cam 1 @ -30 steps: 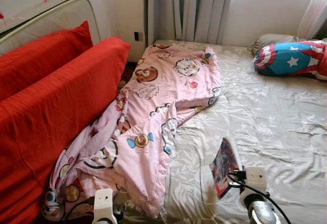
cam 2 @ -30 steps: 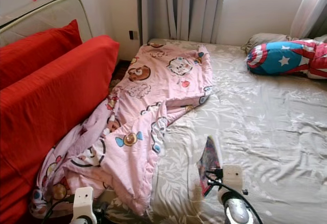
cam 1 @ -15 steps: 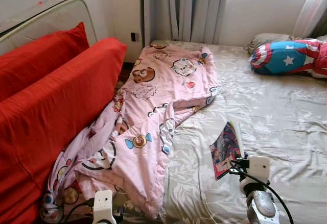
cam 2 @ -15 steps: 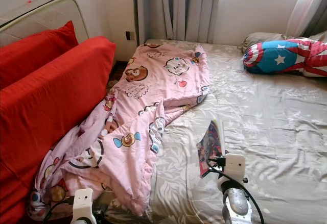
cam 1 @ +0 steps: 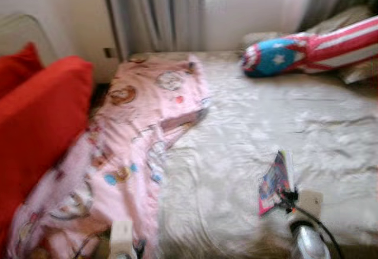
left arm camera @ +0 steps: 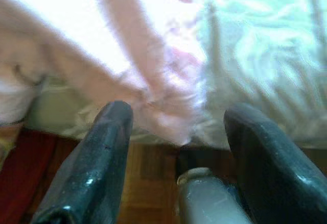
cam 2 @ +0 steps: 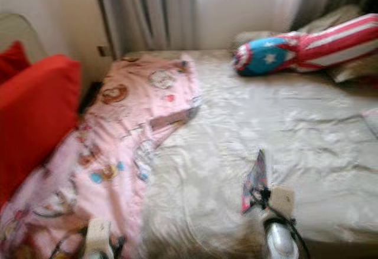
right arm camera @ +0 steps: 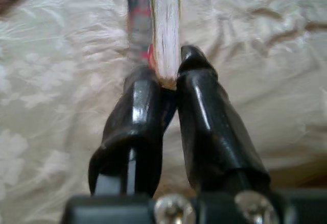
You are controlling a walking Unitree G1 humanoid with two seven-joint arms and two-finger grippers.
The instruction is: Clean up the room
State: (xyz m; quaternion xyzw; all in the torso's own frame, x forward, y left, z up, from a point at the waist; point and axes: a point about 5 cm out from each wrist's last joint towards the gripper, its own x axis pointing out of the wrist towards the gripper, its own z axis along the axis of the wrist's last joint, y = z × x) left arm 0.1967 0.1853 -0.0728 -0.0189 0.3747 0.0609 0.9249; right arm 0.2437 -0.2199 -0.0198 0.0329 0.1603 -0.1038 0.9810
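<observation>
My right gripper (right arm camera: pixel 167 74) is shut on the lower edge of a thin colourful book (right arm camera: pixel 164 25). It holds the book (cam 1: pixel 273 182) upright just above the beige bed sheet (cam 1: pixel 236 123), near the bed's front edge. A crumpled pink cartoon blanket (cam 1: pixel 127 147) lies along the bed's left side. My left gripper (left arm camera: pixel 176 117) is open with nothing between its fingers, low beside the blanket's hanging edge (left arm camera: pixel 168 81), over the wooden floor. Both eye views are blurred.
A red sofa cushion (cam 1: pixel 35 117) stands against the bed's left side. At the head of the bed lies a blue, red and white star pillow (cam 1: pixel 277 55), with a beige pillow (cam 1: pixel 354 17) behind it. Grey curtains (cam 1: pixel 159 11) hang along the back wall.
The camera has swung to the right, so the sofa and blanket sit further left in the picture and everything is blurred. The book stays held in my right gripper.
</observation>
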